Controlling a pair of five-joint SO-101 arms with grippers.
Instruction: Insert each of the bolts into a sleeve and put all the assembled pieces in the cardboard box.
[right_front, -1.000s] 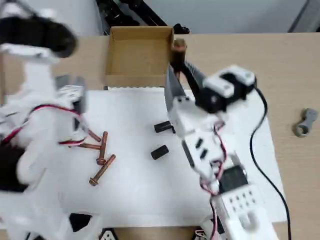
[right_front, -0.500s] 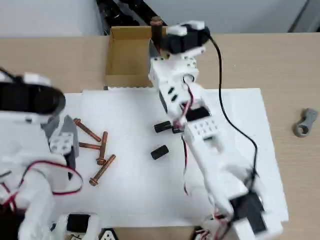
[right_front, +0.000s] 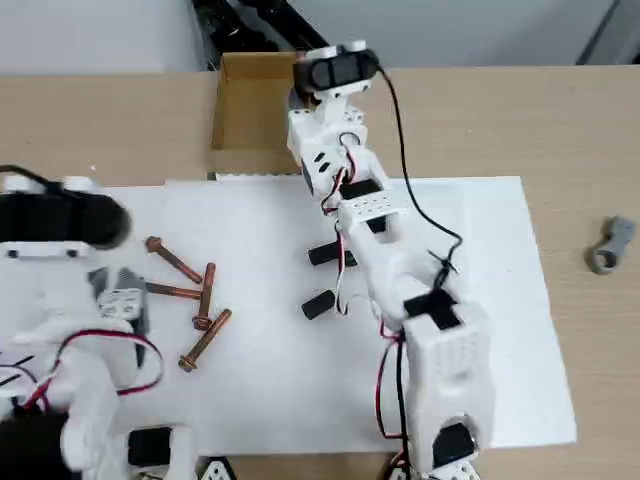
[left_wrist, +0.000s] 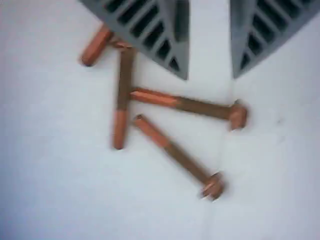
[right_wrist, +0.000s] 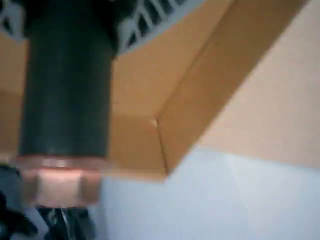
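Several copper bolts (left_wrist: 175, 150) lie loose on the white mat, seen in the high view as a cluster of bolts (right_front: 197, 300). My left gripper (left_wrist: 207, 75) hangs open just above them, with nothing between its grey fingers (left_wrist: 150, 30). Two black sleeves (right_front: 320, 303) rest mid-mat beside the right arm. My right gripper (right_wrist: 70, 15) is shut on an assembled piece, a black sleeve (right_wrist: 65, 85) with a copper bolt head (right_wrist: 60, 182) at its end. It hangs over the far right part of the cardboard box (right_wrist: 190, 100). The cardboard box (right_front: 250, 110) stands at the far edge of the mat.
The white mat (right_front: 490, 300) covers most of the wooden table (right_front: 580, 130). A grey wrench-like part (right_front: 610, 243) lies on the bare wood at the right. The right arm (right_front: 400, 270) stretches across the mat's middle, over one sleeve.
The right arm swung left from beside the box to over it, carrying the assembled piece. The left arm drew back toward the front left, with its gripper now over the bolts.
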